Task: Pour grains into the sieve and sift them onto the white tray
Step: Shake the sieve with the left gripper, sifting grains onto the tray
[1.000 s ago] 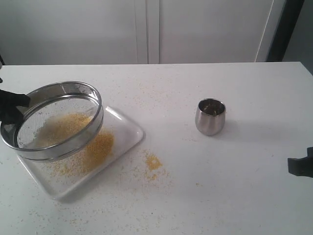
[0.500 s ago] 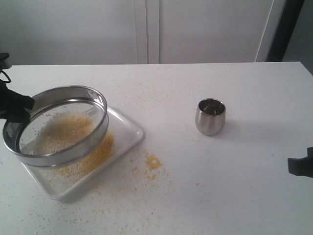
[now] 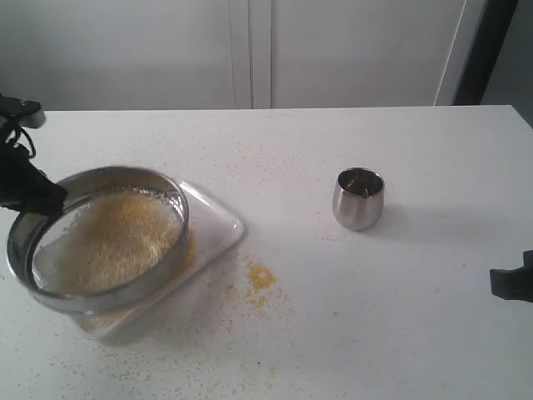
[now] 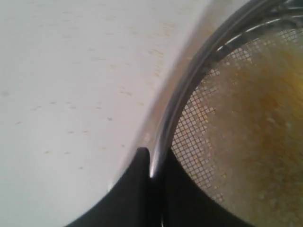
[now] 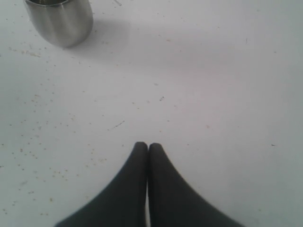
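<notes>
The sieve (image 3: 171, 250), a wide steel ring with a mesh bottom, hangs above the white tray (image 3: 218, 223) at the left of the table. Golden grains (image 3: 112, 237) lie spread over its mesh (image 4: 246, 123). My left gripper (image 3: 37, 196) is shut on the sieve's rim (image 4: 177, 101), one finger outside the ring and one inside. Most of the tray is hidden under the sieve. My right gripper (image 5: 147, 146) is shut and holds nothing, low over bare table; in the exterior view only a black part of it (image 3: 512, 282) shows at the right edge.
A small rounded steel cup (image 3: 358, 198) stands upright right of the table's middle, and shows too in the right wrist view (image 5: 59, 20). Spilled grains (image 3: 260, 277) lie on the table just right of the tray, with specks scattered around.
The sieve has tipped further toward the camera and shifted slightly right. Its grains have spread across the mesh. My left gripper turned. The right arm has not moved.
</notes>
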`<state>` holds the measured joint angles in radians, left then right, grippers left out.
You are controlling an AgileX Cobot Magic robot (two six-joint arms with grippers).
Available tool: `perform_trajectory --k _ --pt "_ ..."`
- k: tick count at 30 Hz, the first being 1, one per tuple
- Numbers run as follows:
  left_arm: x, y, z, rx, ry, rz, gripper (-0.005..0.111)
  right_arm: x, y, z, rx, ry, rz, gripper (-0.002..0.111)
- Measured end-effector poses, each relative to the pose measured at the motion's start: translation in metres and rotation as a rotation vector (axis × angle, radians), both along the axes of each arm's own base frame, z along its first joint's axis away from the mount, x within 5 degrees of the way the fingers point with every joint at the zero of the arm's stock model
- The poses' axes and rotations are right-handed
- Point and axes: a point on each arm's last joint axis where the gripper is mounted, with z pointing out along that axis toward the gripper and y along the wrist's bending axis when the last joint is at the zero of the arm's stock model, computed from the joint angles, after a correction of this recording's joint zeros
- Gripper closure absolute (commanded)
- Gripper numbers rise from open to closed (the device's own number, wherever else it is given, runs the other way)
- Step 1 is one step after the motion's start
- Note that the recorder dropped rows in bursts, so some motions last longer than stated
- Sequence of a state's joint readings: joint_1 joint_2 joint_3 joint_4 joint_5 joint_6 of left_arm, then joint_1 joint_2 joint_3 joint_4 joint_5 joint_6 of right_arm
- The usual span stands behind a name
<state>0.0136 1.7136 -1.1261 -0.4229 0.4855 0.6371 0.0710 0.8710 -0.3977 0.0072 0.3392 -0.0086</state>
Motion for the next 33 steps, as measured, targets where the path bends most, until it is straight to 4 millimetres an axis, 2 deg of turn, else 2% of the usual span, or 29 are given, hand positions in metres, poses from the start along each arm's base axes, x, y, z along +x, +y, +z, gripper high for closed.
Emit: perform_trajectory --k 2,4,5,6,7,9,11,12,14,15,17,18,19,20,22,24,25,28,30,33 --pt "-0.004 -0.006 -0.002 -0.001 0.037 -0.026 0.107 0.0 0.0 0.0 0.0 0.0 0.0 0.108" --pt "-0.002 -0.003 -0.002 -0.05 0.059 0.113 0.107 0.0 0.0 0.0 0.0 0.0 0.0 0.108" --pt "0.004 0.004 0.0 -0.11 0.04 0.282 0.107 0.0 0.0 0.0 0.0 0.0 0.0 0.108" --pt "0.006 0.006 0.001 -0.108 0.017 0.295 0.107 0.0 0.0 0.0 0.0 0.0 0.0 0.108" --pt "0.008 0.007 0.003 -0.045 -0.043 0.183 0.107 0.0 0.0 0.0 0.0 0.0 0.0 0.108" --pt "0.002 0.004 -0.002 -0.016 0.012 0.068 0.107 0.0 0.0 0.0 0.0 0.0 0.0 0.108" --pt "0.002 0.004 -0.007 -0.109 0.091 0.24 0.107 0.0 0.0 0.0 0.0 0.0 0.0 0.108" --pt "0.005 0.004 -0.008 -0.119 0.075 0.258 0.107 0.0 0.0 0.0 0.0 0.0 0.0 0.108" --pt "0.005 0.003 -0.007 -0.069 0.037 0.146 0.107 0.0 0.0 0.0 0.0 0.0 0.0 0.108" --pt "0.004 0.003 -0.008 -0.081 0.052 0.168 0.107 0.0 0.0 0.0 0.0 0.0 0.0 0.108" --pt "0.009 0.01 -0.009 -0.182 0.079 0.388 0.107 0.0 0.0 0.0 0.006 0.0 -0.006 0.108" --pt "0.013 0.012 -0.009 -0.183 0.045 0.397 0.107 0.0 0.0 0.0 0.006 0.0 -0.006 0.108" --pt "0.016 0.012 -0.006 -0.146 0.001 0.329 0.107 0.0 0.0 0.0 0.006 0.0 -0.006 0.108" --pt "0.016 0.007 -0.002 -0.095 -0.02 0.187 0.107 0.0 0.0 0.0 0.006 0.0 -0.006 0.108" --pt "0.014 0.0 0.0 -0.086 0.005 0.11 0.107 0.0 0.0 0.0 0.006 0.0 -0.006 0.108" --pt "0.015 -0.001 0.002 -0.19 0.075 0.294 0.107 0.0 0.0 0.0 0.006 0.0 -0.006 0.108" --pt "0.022 0.0 0.006 -0.201 0.042 0.32 0.107 0.0 0.0 0.0 0.006 0.0 -0.006 0.108" --pt "0.027 -0.006 0.007 -0.09 0.043 0.097 0.107 0.0 0.0 0.0 0.006 0.0 -0.006 0.108" --pt "0.026 -0.006 0.003 -0.109 0.127 0.188 0.107 0.0 0.0 0.0 0.006 0.0 -0.006 0.108" --pt "0.037 0.004 0.009 -0.119 0.069 0.277 0.107 0.0 0.0 0.0 0.006 0.0 -0.006 0.108"
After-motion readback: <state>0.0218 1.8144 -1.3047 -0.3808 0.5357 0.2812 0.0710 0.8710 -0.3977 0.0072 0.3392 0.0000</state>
